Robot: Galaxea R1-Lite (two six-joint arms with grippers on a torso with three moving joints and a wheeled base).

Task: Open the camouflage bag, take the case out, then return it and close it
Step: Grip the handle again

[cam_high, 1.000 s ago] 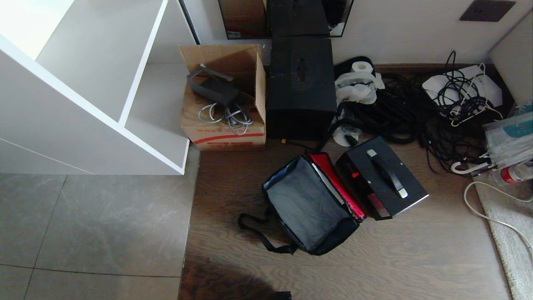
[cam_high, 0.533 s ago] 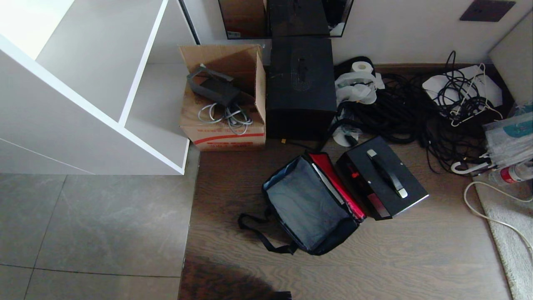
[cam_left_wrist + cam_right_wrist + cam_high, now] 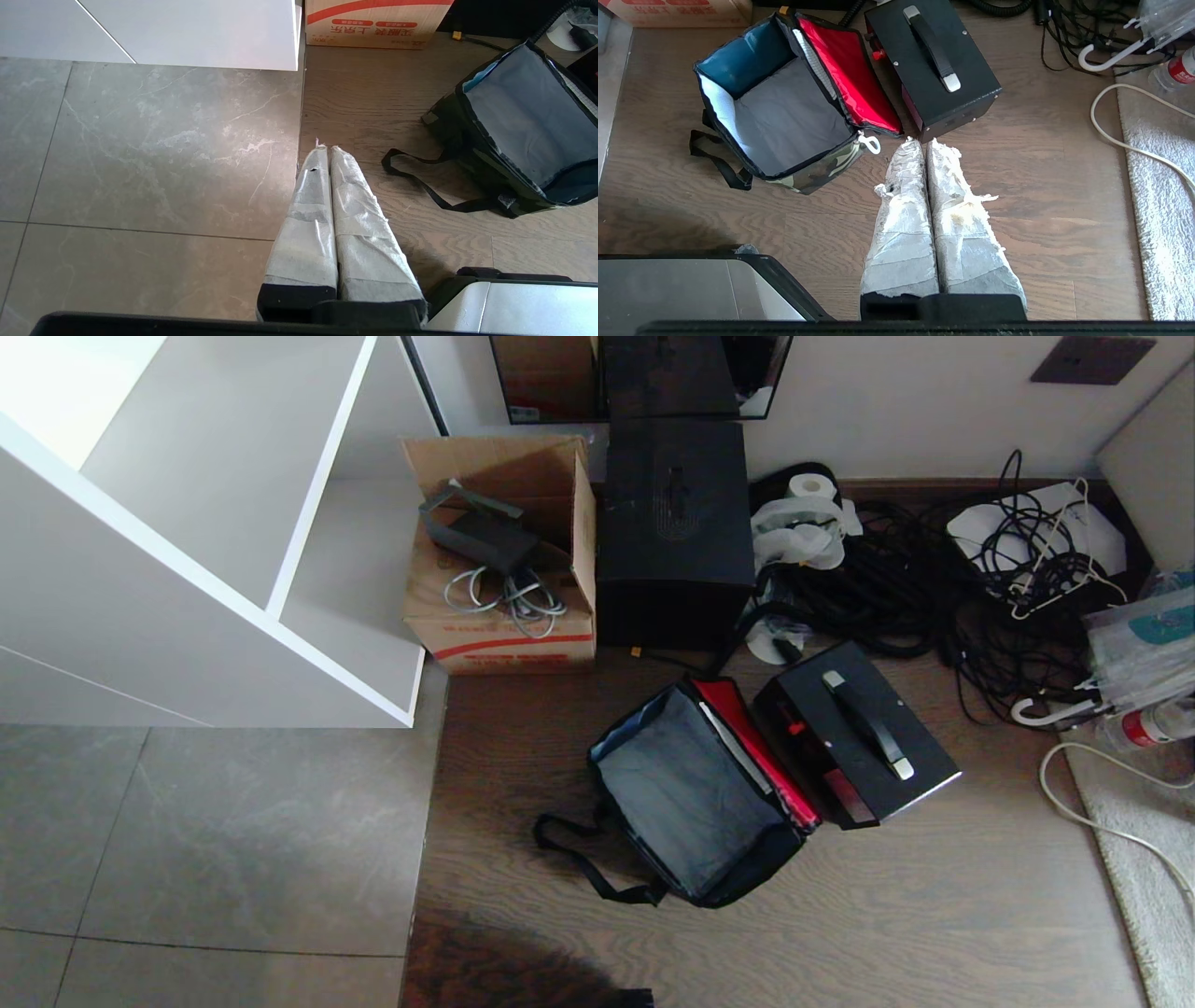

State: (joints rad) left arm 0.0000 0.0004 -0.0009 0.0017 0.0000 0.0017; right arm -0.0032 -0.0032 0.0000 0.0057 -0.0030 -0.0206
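1. Camouflage bag [image 3: 695, 798]: lower centre of head view, on wood floor, unzipped and open, grey interior empty, red-lined lid [image 3: 761, 747] flipped up toward its right side, black webbing strap [image 3: 583, 859] trailing at lower left.
2. Case [image 3: 854, 747]: flat black, black strap handle [image 3: 864, 723] on top, silver end brackets, on floor just right of bag, against the lid.

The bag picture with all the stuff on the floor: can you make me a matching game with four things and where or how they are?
1 camouflage bag
2 case
3 cardboard carton
4 left gripper

a shut, over the floor
b open, empty inside
c beside the bag, handle up
d holds grey cables

Pairs: 1-b, 2-c, 3-d, 4-a
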